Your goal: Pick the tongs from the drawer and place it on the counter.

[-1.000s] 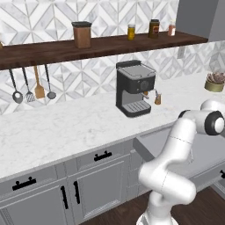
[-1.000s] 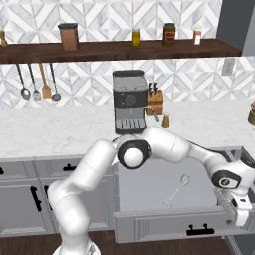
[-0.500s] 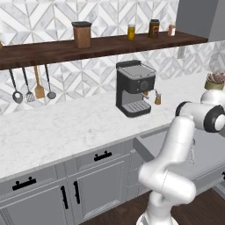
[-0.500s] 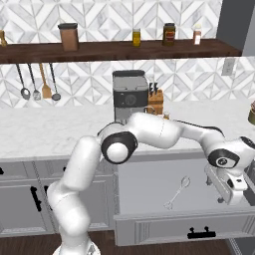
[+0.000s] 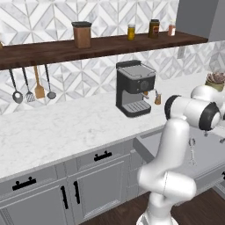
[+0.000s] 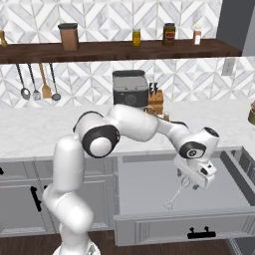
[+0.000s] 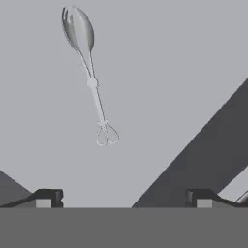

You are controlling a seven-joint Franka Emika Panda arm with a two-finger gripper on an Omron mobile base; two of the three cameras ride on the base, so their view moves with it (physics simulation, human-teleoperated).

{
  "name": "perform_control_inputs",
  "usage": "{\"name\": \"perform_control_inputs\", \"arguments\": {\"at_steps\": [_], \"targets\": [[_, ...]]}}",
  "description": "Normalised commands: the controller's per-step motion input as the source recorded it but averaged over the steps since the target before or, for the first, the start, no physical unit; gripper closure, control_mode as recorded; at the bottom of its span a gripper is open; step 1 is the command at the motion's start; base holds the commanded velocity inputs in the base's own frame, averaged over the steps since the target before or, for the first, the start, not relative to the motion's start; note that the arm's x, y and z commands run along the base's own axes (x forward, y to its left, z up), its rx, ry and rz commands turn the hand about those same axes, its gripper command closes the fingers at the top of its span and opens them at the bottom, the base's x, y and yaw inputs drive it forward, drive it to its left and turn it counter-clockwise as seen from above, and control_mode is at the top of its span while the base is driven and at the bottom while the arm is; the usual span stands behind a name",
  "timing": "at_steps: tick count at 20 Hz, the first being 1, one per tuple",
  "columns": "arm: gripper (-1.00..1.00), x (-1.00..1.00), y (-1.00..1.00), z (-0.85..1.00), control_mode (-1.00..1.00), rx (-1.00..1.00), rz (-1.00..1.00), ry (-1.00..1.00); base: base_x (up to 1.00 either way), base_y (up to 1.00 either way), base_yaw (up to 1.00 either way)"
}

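In the hand view the tongs lie flat on the grey floor of the drawer, spoon tips toward the upper left and the looped end pointing down toward the gripper. Its fingers stand wide apart with nothing between them, and the tongs sit up and left of the gap rather than inside it. From the right base view the open drawer holds the tongs near its middle, the hand hanging just above them; the white marble desk runs behind with a coffee machine on it.

To do the reach well, I would shift the hand toward the thin shaft, turn the wrist so the fingers straddle it crosswise, then descend straight until the pads nearly meet the floor. The arms are slim and low, so a shallow or off-centre close would likely slip
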Motion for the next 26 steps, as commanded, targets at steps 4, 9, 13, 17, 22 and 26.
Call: {"name": "perform_control_inputs", "arguments": {"at_steps": [4, 9, 13, 17, 22, 26], "targets": [[-1.00, 0.00, 0.33, -0.55, -1.00, -0.06, 0.24, 0.13, 0.00, 0.00, 0.00], [-1.00, 0.22, 0.14, -0.35, -1.00, 0.01, 0.10, 0.07, 0.00, 0.00, 0.00], [-1.00, 0.20, 0.03, -0.22, -1.00, 0.00, 0.06, 0.14, 0.00, 0.00, 0.00], [-1.00, 0.03, -0.07, -0.38, -1.00, 0.01, 0.07, 0.17, 0.00, 0.00, 0.00], [-1.00, 0.13, -0.05, -0.40, -1.00, 0.15, 0.08, 0.10, 0.00, 0.00, 0.00], [-1.00, 0.15, -0.02, -0.41, -1.00, 0.20, 0.07, 0.03, 0.00, 0.00, 0.00]]}}
